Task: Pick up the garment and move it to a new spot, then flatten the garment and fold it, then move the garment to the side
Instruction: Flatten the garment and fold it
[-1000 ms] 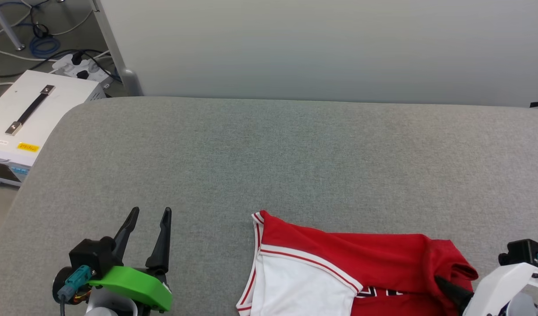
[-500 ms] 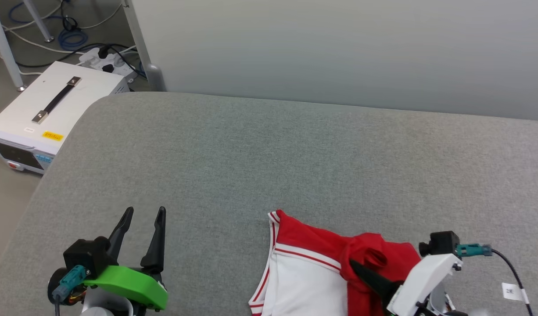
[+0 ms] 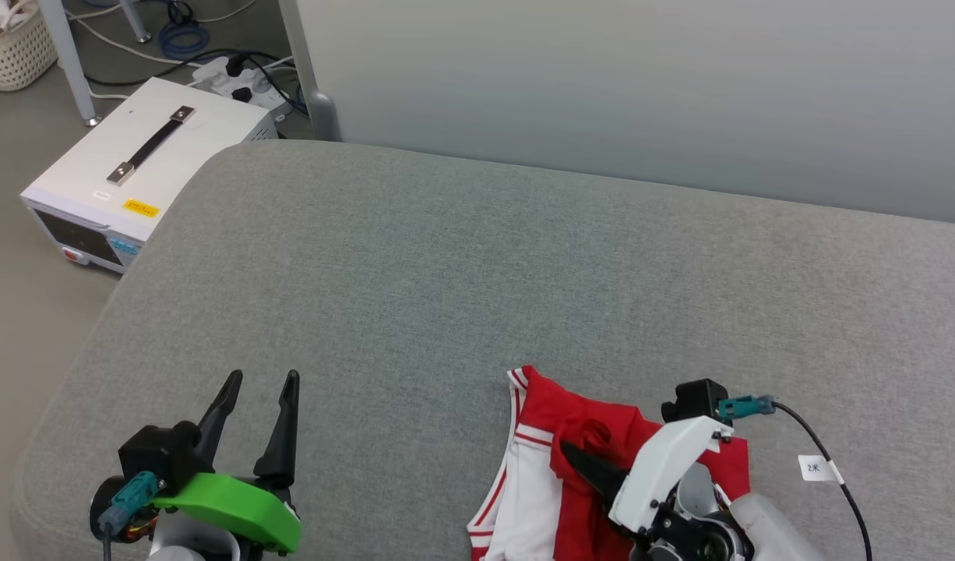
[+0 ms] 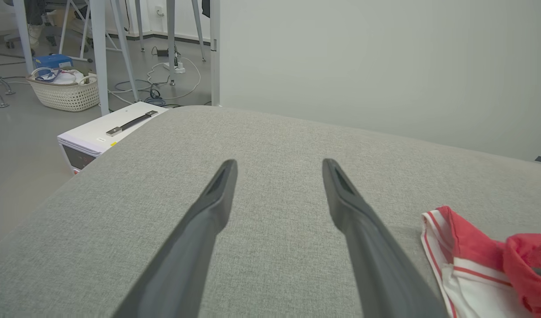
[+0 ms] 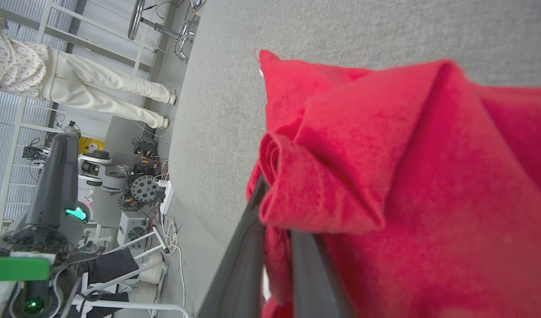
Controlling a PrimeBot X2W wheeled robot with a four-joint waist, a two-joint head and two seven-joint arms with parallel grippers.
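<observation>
right tool: I'm pinching a bunched red fold of the garment, jaws pretty much pressed together on it | garment: sitting crumpled on the grey counter near my edge, white sleeve showing | left tool: hanging spread wide, well apart from it

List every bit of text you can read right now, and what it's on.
"2", then a character too blurred to tell: white tag on the black cable.
Yellow sticker on the white box: too small to read.
Small white label, same box: too small to read.
The garment, pinched in the right gripper: no lettering showing.
</observation>
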